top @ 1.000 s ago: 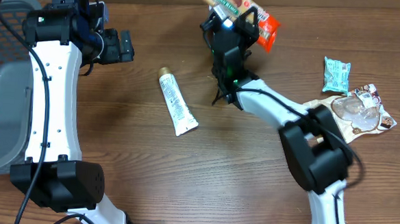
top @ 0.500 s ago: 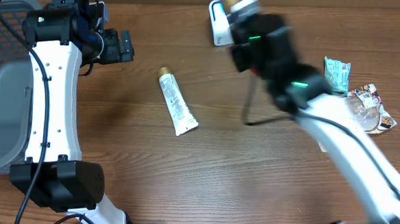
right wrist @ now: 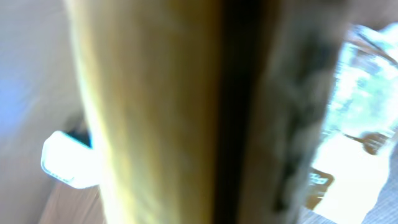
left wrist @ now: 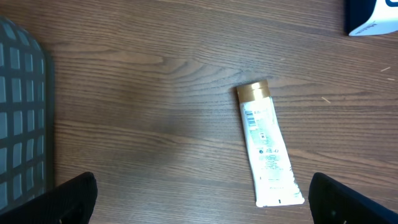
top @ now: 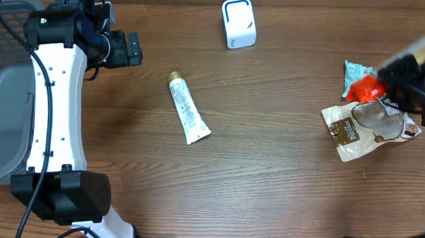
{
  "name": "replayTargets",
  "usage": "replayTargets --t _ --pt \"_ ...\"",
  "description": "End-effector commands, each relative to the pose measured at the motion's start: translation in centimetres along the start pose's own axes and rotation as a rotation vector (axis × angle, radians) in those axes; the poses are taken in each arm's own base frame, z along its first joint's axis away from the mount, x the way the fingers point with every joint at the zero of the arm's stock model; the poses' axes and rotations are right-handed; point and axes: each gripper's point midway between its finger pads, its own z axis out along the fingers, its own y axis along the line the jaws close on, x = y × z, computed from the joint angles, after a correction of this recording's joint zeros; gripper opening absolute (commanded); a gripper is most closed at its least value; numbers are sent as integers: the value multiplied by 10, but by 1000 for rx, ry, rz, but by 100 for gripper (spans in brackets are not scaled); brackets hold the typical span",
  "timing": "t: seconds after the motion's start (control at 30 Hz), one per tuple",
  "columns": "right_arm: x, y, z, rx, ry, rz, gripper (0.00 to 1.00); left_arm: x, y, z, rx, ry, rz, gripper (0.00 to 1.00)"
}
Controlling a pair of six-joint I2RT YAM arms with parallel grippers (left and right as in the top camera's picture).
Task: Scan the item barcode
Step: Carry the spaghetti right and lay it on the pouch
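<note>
Right gripper (top: pixel 401 73), blurred at the right edge, clamps a glossy red-ended wrapper (top: pixel 365 88); left gripper (top: pixel 132 49) gapes wide over the grained wooden table (top: pixel 267 180), near a slim gold-capped tube (top: pixel 189 109).

From overhead we look straight down on the table (top: pixel 267 195), far enough off to take in both arms, their bases at the bottom edge. Our left wrist camera looks down from well above the wood, its fingertips (left wrist: pixel 74 199) in the lower corners. With overhead it shares the tube (left wrist: pixel 266 149), the basket (left wrist: pixel 22 112) edge and a scanner (left wrist: pixel 373 18) corner. Our right wrist view is smeared, nearly filled by the bar (right wrist: pixel 155 112) close to the lens. The pouch (right wrist: pixel 360 106) at its right also shows overhead.
</note>
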Motion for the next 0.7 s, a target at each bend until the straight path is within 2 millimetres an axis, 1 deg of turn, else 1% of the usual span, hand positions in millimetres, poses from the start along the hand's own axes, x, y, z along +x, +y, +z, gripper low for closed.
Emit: replayTargets --t 0.0,0.07,0.13,0.17,0.23,0.27,0.3,0.33,0.37,0.5,0.53,0.6,0.67 --pt "-10 -23 22 -1 -8 129 4 -3 -3 -4 4 -15 23 100" --pt "-4 -31 44 -28 15 127 4 -3 -3 -4 4 -15 23 100" --pt "1 -36 60 -44 22 114 4 -3 -3 -4 4 -16 23 100" --pt "3 -40 67 -45 23 114 4 -3 -3 -4 4 -16 23 99" --pt "7 -46 75 -42 26 115 4 -3 -3 -4 4 -16 23 100" --pt "10 -49 77 -40 29 115 4 -3 -3 -4 4 -15 23 100" --pt "12 -51 79 -35 33 115 8 -3 -3 -4 4 -15 23 100" --pt "13 -53 79 -31 36 104 18 -3 -3 -4 4 -15 23 100" --pt "15 -54 80 -27 41 97 23 -3 -3 -4 4 -15 23 99" --pt "20 -58 79 -9 60 82 26 -3 -3 -4 4 -16 23 100" --pt "20 -59 79 -7 62 81 30 -3 -3 -4 4 -15 23 100" --pt "16 -56 77 -14 53 43 34 -3 -3 -4 4 -15 23 100" --pt "12 -52 72 -16 52 5 42 -3 -3 -4 4 -16 23 100"
